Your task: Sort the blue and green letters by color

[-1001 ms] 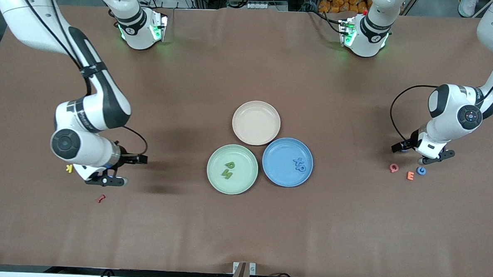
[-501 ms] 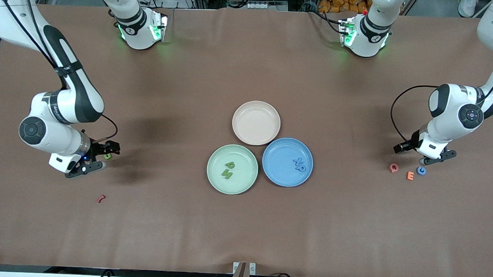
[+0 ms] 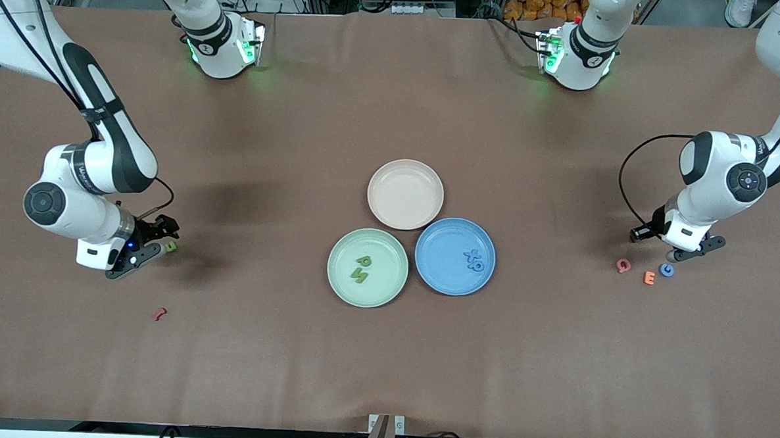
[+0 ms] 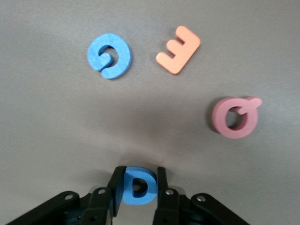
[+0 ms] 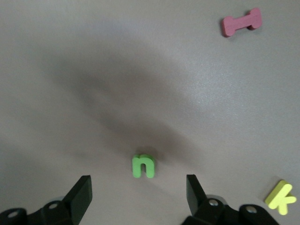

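Front view: three plates sit touching in the middle of the table. The green plate (image 3: 335, 269) holds two green letters (image 3: 361, 268); the blue plate (image 3: 440, 274), beside it toward the left arm's end, holds two blue letters (image 3: 475, 259). The pink plate (image 3: 405, 195), farther from the camera than the green plate, is bare. Well away from the green plate, at the right arm's end, the right gripper (image 3: 146, 246) hangs low over the table with a green n (image 3: 172, 247) just beside its tip; a dark-red piece (image 3: 159, 313) lies nearer the camera than that. Well away from the green plate at the left arm's end, the left gripper (image 3: 670, 246) sits above a row of a pink Q (image 3: 623, 265), an orange E (image 3: 649, 277) and a blue G (image 3: 667, 270).

Left wrist view: the left gripper (image 4: 139, 187) is clamped narrow on a blue D (image 4: 138, 186), which fills the gap between its fingers. On the cloth lie the G (image 4: 109, 55), the E (image 4: 178, 49) next to it, and the Q (image 4: 234, 116) apart from both.

Right wrist view: the right gripper (image 5: 139, 192) is spread wide and holds nothing. The n (image 5: 143, 166) lies flat on the cloth between its fingers, touching neither. A yellow k (image 5: 280, 197) lies beside one finger, and the dark-red piece (image 5: 241, 22) is well apart from the n.
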Controlling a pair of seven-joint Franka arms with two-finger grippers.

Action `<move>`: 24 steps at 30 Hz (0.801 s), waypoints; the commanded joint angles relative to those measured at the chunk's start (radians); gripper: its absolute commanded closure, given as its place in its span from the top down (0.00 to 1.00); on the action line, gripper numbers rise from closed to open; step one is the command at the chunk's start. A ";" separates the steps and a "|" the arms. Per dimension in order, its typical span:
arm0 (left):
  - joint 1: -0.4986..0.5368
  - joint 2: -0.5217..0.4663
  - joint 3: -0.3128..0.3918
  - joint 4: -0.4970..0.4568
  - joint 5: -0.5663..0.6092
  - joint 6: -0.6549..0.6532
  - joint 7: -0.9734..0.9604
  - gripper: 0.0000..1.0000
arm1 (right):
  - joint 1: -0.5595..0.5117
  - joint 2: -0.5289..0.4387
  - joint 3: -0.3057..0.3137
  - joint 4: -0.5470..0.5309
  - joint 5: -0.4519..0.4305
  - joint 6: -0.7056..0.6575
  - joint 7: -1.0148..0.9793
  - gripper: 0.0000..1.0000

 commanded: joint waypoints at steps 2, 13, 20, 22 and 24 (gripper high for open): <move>0.000 -0.019 -0.094 0.019 0.038 0.000 -0.152 0.17 | -0.012 0.008 0.007 -0.029 -0.075 0.040 -0.018 0.84; -0.109 -0.005 -0.238 0.107 0.035 -0.021 -0.410 0.16 | -0.014 0.009 -0.014 -0.095 -0.098 0.166 -0.017 0.75; -0.350 0.047 -0.229 0.222 0.026 -0.021 -0.689 0.16 | -0.012 0.017 -0.028 -0.115 -0.103 0.201 -0.015 0.68; -0.402 0.061 -0.221 0.245 0.029 -0.023 -0.740 0.16 | -0.012 0.018 -0.031 -0.117 -0.104 0.206 -0.015 0.67; -0.452 0.067 -0.203 0.258 0.032 -0.023 -0.771 0.16 | -0.012 0.020 -0.033 -0.118 -0.107 0.206 -0.015 0.65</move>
